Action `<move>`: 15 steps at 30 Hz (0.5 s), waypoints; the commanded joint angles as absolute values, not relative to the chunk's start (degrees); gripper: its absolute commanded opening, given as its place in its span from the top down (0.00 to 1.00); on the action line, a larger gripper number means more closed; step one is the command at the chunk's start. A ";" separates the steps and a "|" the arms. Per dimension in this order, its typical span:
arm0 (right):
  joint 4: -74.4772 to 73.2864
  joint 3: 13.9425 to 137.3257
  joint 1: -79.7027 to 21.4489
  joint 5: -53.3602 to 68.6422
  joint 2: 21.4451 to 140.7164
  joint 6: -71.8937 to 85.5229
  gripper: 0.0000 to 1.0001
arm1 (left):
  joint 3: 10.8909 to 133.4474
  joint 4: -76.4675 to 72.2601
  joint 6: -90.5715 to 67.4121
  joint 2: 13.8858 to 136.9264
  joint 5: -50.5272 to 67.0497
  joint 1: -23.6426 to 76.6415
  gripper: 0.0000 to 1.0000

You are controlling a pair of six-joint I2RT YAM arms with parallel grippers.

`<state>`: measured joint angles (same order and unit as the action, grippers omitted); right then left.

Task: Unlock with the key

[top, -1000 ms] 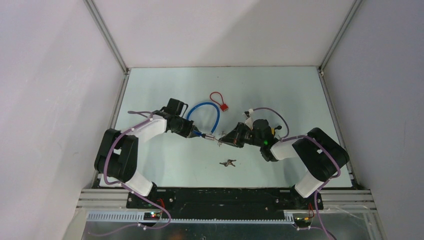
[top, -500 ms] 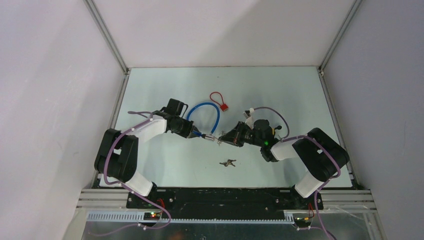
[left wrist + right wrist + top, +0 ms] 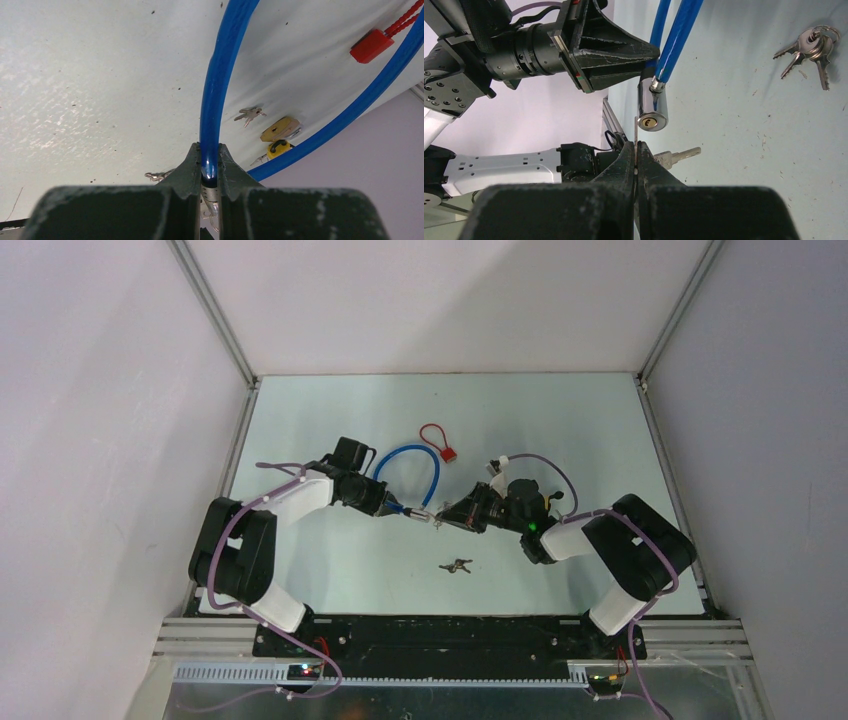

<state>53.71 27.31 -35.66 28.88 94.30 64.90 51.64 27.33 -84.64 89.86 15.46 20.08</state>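
Above the middle of the table (image 3: pixel 330 570), we see the left claw (image 3: pixel 209 159) pinching the blue cable (image 3: pixel 220 75) right at its chrome lock cylinder (image 3: pixel 652 107), presenting the keyhole (image 3: pixel 650 121) to the right claw (image 3: pixel 636 150). The right claw is pressed together on a key (image 3: pixel 636 131) whose tip stands just beside that keyhole. Insertion, we judge, is the step in hand: line the blade up with the slot, push straight, and keep the cylinder steady. 2 spare bunches of keys (image 3: pixel 811 47) lie nearby.
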 commanded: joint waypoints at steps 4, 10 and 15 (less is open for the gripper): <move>51.95 27.16 -35.90 28.17 92.58 63.34 1.00 | 52.02 25.13 -85.87 87.14 17.83 20.01 1.00; 51.98 27.16 -35.96 27.96 92.74 63.44 1.00 | 51.96 25.12 -85.81 87.07 18.01 20.03 1.00; 54.40 27.16 -36.00 28.12 93.55 64.06 1.00 | 51.99 25.05 -85.87 86.81 17.93 19.98 1.00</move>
